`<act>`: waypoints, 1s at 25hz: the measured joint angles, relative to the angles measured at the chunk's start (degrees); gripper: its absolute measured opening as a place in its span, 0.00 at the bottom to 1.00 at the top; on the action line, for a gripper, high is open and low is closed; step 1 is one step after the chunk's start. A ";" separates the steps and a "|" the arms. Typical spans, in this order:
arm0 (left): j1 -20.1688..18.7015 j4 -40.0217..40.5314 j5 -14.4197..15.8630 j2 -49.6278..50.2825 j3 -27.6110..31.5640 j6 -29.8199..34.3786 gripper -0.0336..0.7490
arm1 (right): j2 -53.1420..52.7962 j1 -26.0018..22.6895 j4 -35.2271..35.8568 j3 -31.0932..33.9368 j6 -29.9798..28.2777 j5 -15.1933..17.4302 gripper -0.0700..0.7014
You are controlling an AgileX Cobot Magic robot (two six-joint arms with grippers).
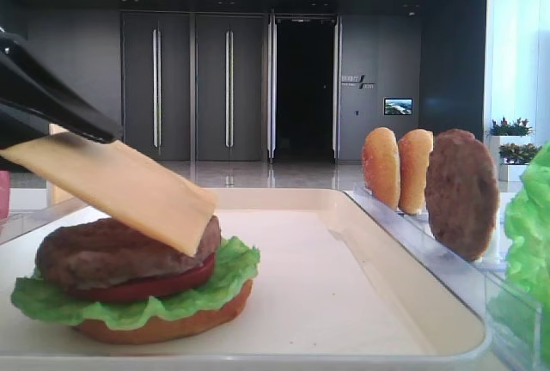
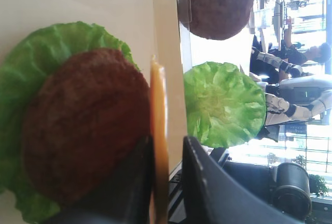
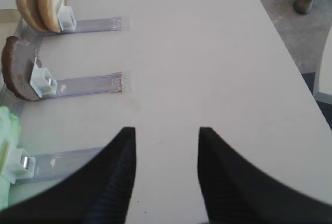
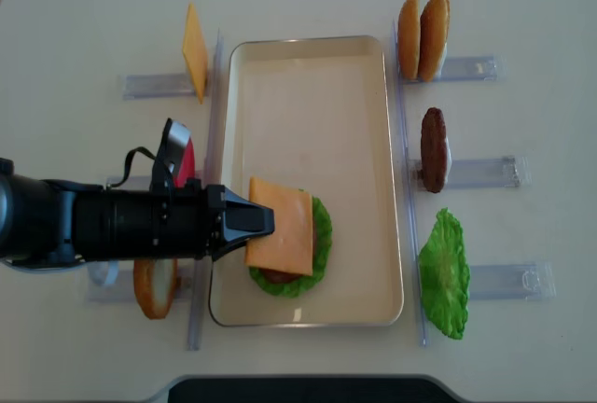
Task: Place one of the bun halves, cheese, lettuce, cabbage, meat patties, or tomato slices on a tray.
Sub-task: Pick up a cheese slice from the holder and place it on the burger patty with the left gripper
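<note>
Thin, stiff, pale yellow-orange square cheese slice [image 1: 120, 189] pinched by one edge between the black jaws of the left gripper [image 4: 250, 219], slightly parted yet gripping. Tilted, lower corner resting on the thick brown grainy meat patty [image 1: 107, 252], over the cream-white rimmed tray [image 1: 344, 302]. Angled that way, probably, to lay down flat once released. Right gripper [image 3: 165, 175] wide apart, empty, well away from the patty.
</note>
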 joint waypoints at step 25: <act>0.00 -0.05 -0.61 0.00 0.00 -5.06 0.62 | 0.00 0.00 0.00 0.00 0.00 0.00 0.49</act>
